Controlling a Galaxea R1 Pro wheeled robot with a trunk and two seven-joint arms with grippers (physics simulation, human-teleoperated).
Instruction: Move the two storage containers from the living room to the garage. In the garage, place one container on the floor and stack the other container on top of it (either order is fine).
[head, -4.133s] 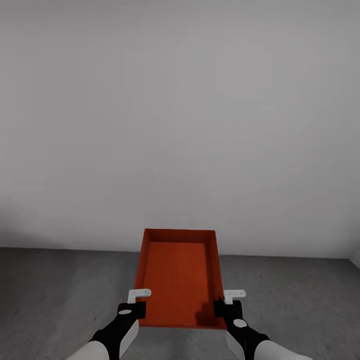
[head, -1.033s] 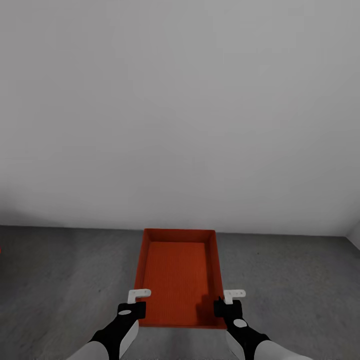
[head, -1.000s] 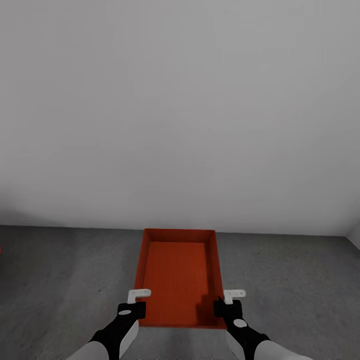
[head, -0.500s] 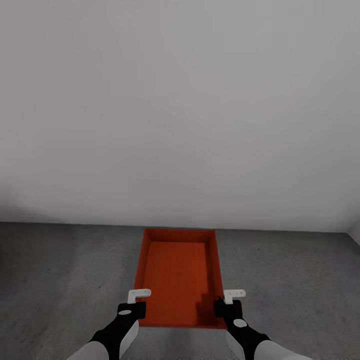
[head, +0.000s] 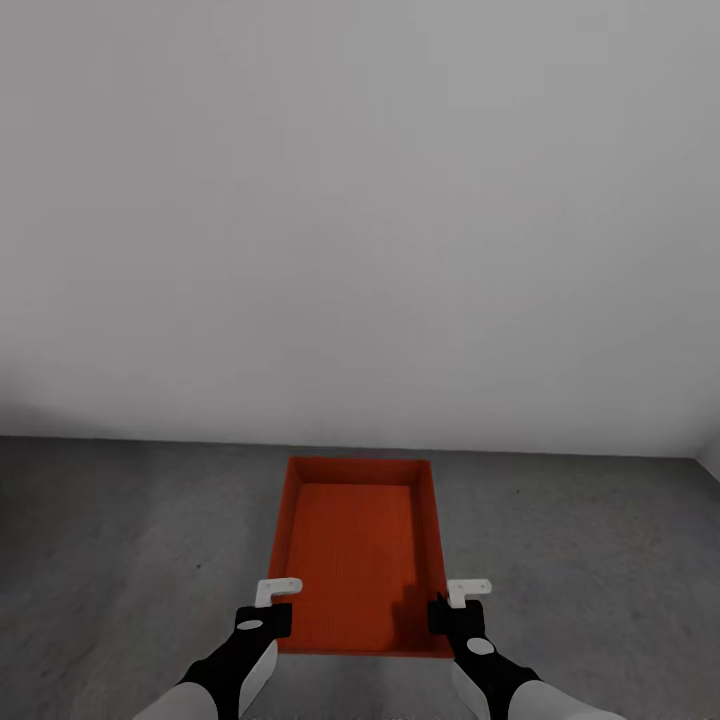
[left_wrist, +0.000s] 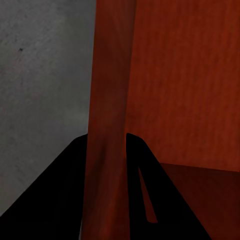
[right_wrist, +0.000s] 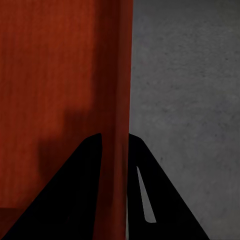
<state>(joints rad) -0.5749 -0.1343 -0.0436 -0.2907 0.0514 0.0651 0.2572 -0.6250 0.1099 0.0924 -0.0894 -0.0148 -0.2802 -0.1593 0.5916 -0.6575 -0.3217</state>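
One orange-red storage container (head: 355, 550), lidless and empty, is held level in front of me over the garage's dark grey concrete floor (head: 120, 560). My left gripper (head: 278, 612) is shut on its left wall near the near corner, and my right gripper (head: 440, 612) is shut on its right wall opposite. In the left wrist view the black fingers (left_wrist: 142, 170) straddle the container wall (left_wrist: 107, 90). The right wrist view shows the same clamp: fingers (right_wrist: 82, 170) either side of the wall (right_wrist: 122, 75).
A plain pale grey wall (head: 360, 200) stands straight ahead and meets the floor just beyond the container's far end. A wall corner (head: 705, 460) shows at the far right. Bare concrete lies to both sides of the container.
The whole view has shifted: the line where wall meets floor sits higher and more floor shows, so the camera moved. The container and both grippers keep their places in the view.
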